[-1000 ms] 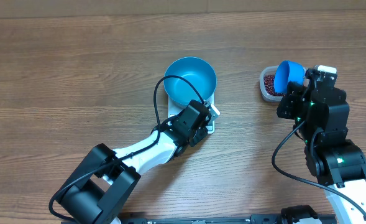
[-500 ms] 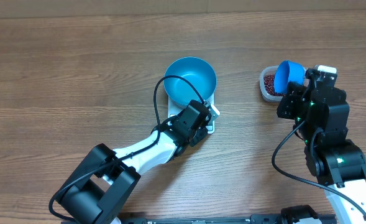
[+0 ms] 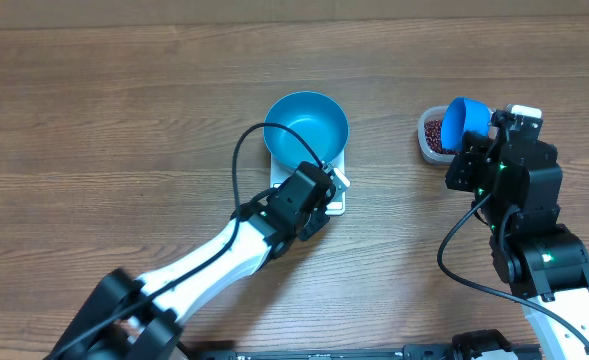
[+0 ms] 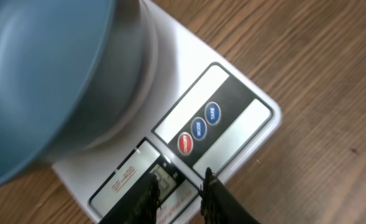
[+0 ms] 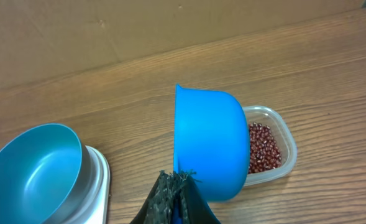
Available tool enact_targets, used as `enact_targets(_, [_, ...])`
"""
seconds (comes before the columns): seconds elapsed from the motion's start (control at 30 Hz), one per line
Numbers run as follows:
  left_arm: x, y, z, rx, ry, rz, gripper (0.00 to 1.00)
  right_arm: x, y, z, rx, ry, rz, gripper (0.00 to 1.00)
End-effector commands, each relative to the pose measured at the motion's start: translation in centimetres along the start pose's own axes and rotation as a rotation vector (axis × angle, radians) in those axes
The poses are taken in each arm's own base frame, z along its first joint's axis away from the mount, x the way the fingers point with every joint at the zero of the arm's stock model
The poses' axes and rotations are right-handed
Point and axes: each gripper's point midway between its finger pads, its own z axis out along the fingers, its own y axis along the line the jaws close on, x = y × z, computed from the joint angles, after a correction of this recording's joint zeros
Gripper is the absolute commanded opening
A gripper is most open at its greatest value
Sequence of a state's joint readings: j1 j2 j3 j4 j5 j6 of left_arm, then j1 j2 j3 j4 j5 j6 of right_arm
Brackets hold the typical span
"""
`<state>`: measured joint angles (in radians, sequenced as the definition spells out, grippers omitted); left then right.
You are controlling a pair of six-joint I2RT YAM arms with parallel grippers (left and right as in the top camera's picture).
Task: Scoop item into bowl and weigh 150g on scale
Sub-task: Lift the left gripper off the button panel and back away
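Deep blue bowl [image 3: 306, 128], empty, on white square scale [image 4: 183, 93]; right fingers [image 5: 167, 193] clamp blue plastic scoop [image 5: 210, 146] by red-brown beans [image 5: 263, 146], upper right; left fingers [image 4: 215, 196] narrowly parted, empty.

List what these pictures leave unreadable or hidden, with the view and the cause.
Reading on scale: left wrist view, display blurred, partly behind left gripper.
Contents of scoop: right wrist view shows only its outer wall; overhead too small.
Part of tub: right wrist view, behind scoop.

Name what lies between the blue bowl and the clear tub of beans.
Nothing but bare wooden table; the overhead view shows the stretch from bowl to tub clear.
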<state>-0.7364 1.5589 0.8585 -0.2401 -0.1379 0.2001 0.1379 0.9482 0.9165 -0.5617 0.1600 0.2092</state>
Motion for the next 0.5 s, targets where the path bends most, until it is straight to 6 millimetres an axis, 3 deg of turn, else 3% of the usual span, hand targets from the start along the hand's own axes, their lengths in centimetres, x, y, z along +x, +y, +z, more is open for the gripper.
enact_targets(0.0, [-0.9,-0.8,-2.4,0.045,-0.041,-0.024,0.37,-1.7,0.4,-0.7,-0.014,-0.042,0.007,0.04])
enact_targets(0.07, [-1.0,-0.8,-3.5,0.049,-0.05,-0.051,0.39,-1.7,0.4,-0.7,-0.014,-0.042,0.007,0.04])
enact_targets(0.1, [-1.0,-0.7,-4.0,0.048,-0.054,-0.067,0.47,-1.7,0.4,-0.7,-0.015,-0.042,0.007,0.04])
enact_targets(0.2, [-0.9,-0.4,-5.7,0.048,-0.062,-0.103,0.99,-1.6,0.4,-0.7,-0.015,-0.041,0.007,0.04])
enact_targets(0.47, [-1.4,0.3,-9.2,0.032,-0.119,-0.112,0.99,-1.6,0.3,-0.7,-0.014,-0.04,0.007,0.04])
